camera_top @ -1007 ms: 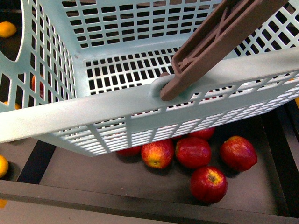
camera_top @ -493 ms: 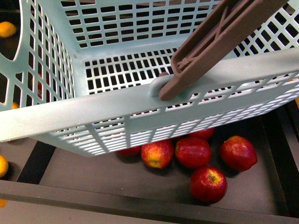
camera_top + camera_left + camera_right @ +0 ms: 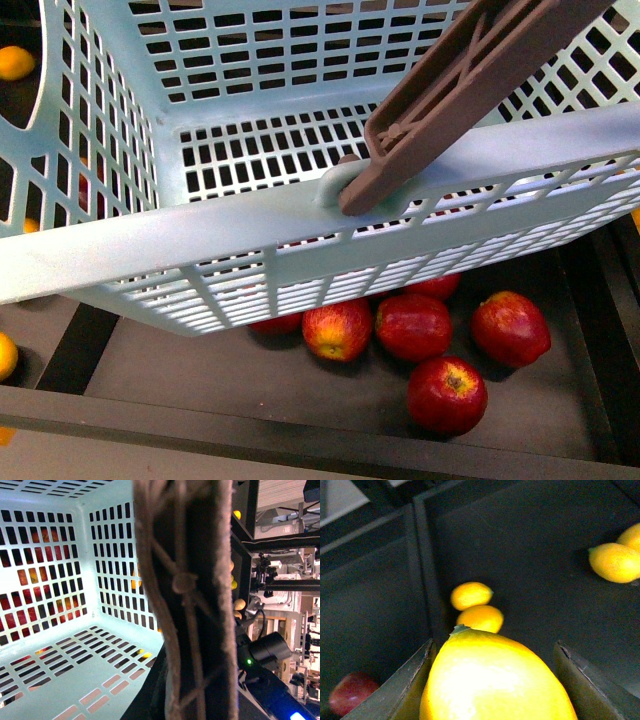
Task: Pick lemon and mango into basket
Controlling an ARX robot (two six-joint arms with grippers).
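The light turquoise basket (image 3: 200, 240) hangs close in the front view, tilted, with its brown handle (image 3: 470, 80) rising to the upper right. In the left wrist view the handle (image 3: 185, 595) fills the middle, my left gripper is shut on it, and the basket's empty slotted floor (image 3: 65, 665) shows beside it. My right gripper (image 3: 495, 680) is shut on the lemon (image 3: 495, 680), a bright yellow fruit held above a dark bin. Neither arm shows in the front view. I cannot pick out the mango for certain.
Several red apples (image 3: 415, 325) lie in a dark bin below the basket. Small yellow-orange fruits (image 3: 472, 595) lie in the bin under my right gripper, more at its far side (image 3: 615, 562). A red apple (image 3: 352, 692) sits past a divider (image 3: 422, 575).
The basket has shifted very slightly to the left in the front view; nothing else has visibly changed.
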